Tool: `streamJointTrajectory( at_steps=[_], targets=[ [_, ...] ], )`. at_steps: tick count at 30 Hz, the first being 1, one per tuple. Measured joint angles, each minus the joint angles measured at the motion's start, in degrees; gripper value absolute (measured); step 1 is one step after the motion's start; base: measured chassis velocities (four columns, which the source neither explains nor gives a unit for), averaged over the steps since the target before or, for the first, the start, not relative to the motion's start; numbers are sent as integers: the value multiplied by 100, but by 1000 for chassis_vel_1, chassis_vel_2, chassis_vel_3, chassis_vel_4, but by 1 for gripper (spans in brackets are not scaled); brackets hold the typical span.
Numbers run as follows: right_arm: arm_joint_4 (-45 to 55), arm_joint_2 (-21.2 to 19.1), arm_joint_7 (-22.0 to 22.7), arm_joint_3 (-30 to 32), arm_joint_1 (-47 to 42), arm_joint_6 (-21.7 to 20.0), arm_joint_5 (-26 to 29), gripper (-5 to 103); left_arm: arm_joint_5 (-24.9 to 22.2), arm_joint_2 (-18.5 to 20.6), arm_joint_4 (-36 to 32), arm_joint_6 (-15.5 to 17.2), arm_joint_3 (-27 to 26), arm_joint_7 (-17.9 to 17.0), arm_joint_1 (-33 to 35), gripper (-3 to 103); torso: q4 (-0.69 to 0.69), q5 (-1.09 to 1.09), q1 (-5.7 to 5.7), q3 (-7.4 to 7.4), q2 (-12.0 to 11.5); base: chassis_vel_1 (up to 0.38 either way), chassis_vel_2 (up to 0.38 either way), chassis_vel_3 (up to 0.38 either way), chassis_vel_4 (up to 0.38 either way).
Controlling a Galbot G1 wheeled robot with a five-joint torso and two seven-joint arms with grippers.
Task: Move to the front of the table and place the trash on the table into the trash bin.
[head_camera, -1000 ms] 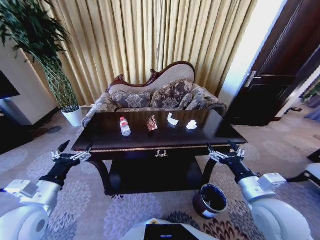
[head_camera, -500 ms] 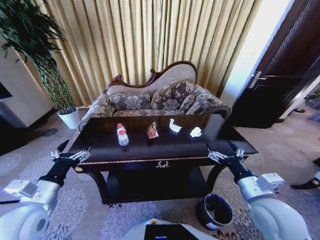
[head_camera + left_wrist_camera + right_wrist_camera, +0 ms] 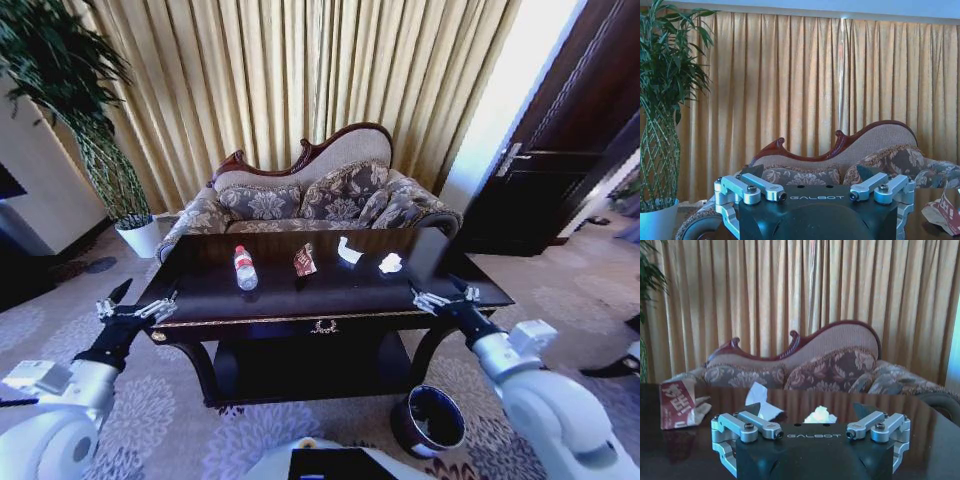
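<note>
Now our view has settled squarely before the table [image 3: 330, 322], whose trash [image 3: 304, 260] lies untouched on top while the trash bin [image 3: 432, 420] waits by our right side, and our right gripper [image 3: 441, 297] has edged over the table's corner, both it and the left gripper [image 3: 135, 306] spread and empty.

The front strip of the table [image 3: 300, 300] lies bare, open to reach. Farther back the bottle [image 3: 245, 270], wrapper [image 3: 305, 261] and two white scraps [image 3: 390, 263] stand well apart, with gaps between. The sofa [image 3: 310, 195] blocks the far side; the trash bin [image 3: 432, 420] stands open-topped on the carpet.
</note>
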Motion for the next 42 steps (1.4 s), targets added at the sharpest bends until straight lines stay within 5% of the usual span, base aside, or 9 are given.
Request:
streamJointTrajectory(
  at_steps=[3,12,29,42],
  targets=[
    [-280,-346,484,-273,638,-570,425,100,22,-3,-32,20,0,-29,18,100,0,-1,0,1,0,0,0,0,0],
    [-1272,-793,991,-1162,1906,-947,818,100,57,-13,-154,184,41,-119,24,100,0,-1,0,1,0,0,0,0,0],
    [-2488,-444,1398,-2995,3687,-955,815,100,162,60,-254,298,66,-201,86,100,2,-2,1,0,-1,0,0,0,0],
    [-2837,-361,1461,-3057,3781,-955,604,100,161,40,-258,309,83,-181,61,100,0,-1,0,0,-1,0,0,0,0]
  ],
)
